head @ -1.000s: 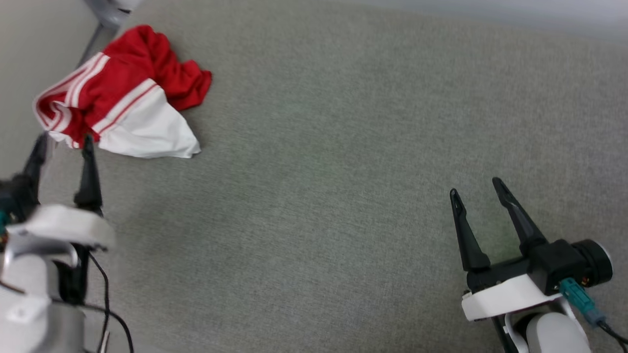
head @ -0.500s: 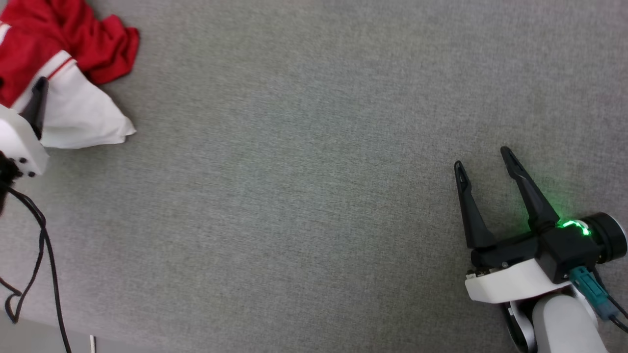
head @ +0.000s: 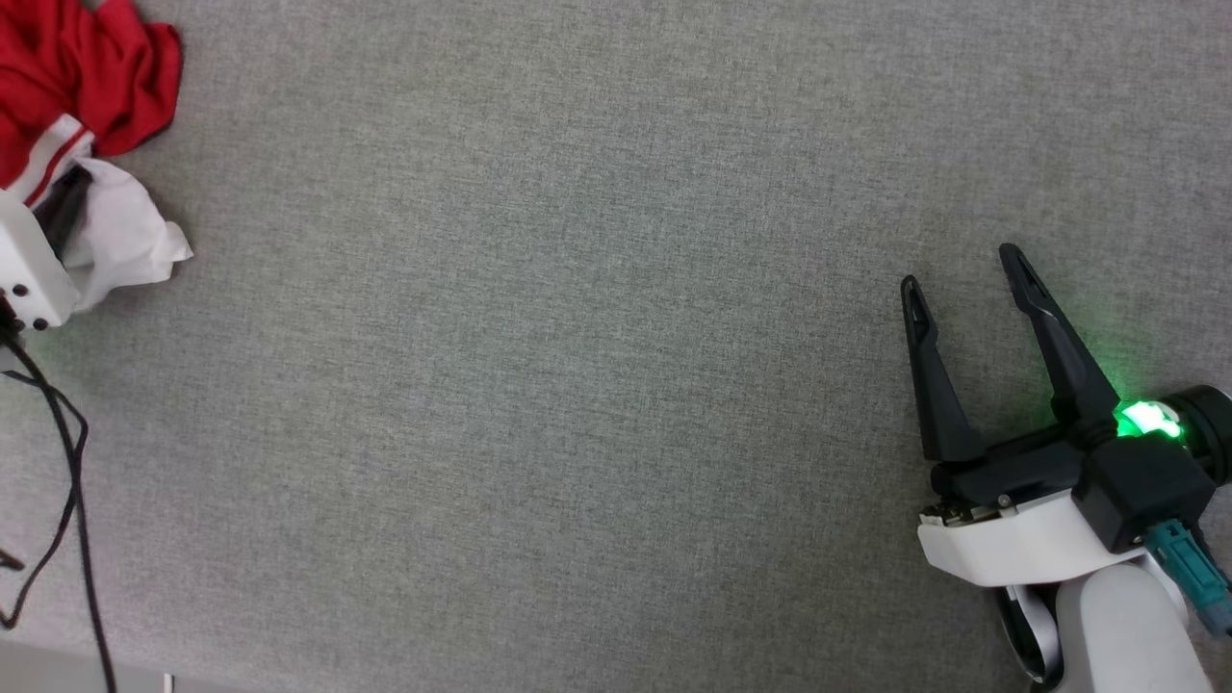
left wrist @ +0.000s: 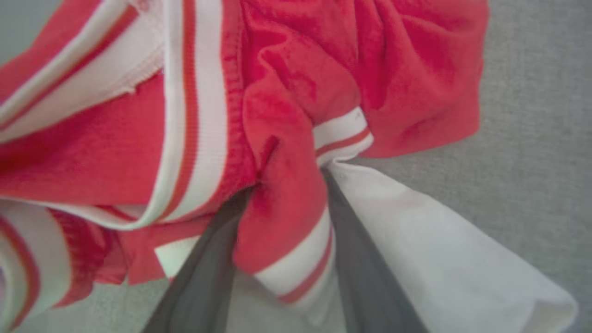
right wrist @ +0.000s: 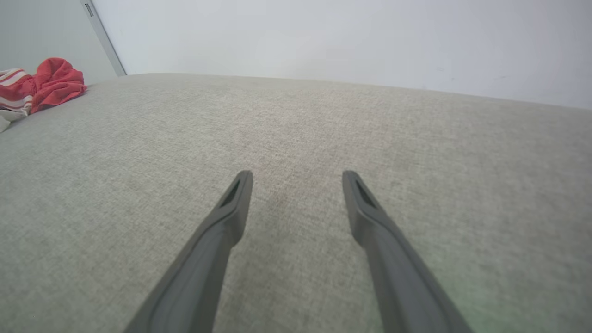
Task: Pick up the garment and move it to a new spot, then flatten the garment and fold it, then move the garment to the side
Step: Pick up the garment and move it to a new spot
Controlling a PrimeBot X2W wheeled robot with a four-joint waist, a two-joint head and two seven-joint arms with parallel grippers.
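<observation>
The garment (head: pixel 91 82), red with a white sleeve and striped trim, lies crumpled at the far left of the grey cloth surface; it also shows as a small heap (right wrist: pixel 53 83) in the right wrist view. My left gripper (left wrist: pixel 286 185) is pushed into the garment (left wrist: pixel 296 83), its two dark fingers pinching a red fold with a white-striped band between them. In the head view one left finger (head: pixel 65 207) is sunk into the bunched white sleeve. My right gripper (head: pixel 962 269) hovers open over bare cloth at the lower right, also seen as the gripper (right wrist: pixel 296 178) with nothing between its fingers.
The grey cloth surface (head: pixel 577 385) stretches wide between the two arms. A black cable (head: pixel 72 462) hangs from the left arm near the surface's front left edge (head: pixel 58 669). A pale wall (right wrist: pixel 323 37) and a metal post (right wrist: pixel 104 41) stand behind.
The head camera has swung, shifting the whole picture left. My left gripper has gone into the garment and its fingers have drawn in on a fold, bunching the white sleeve. The right gripper stays open.
</observation>
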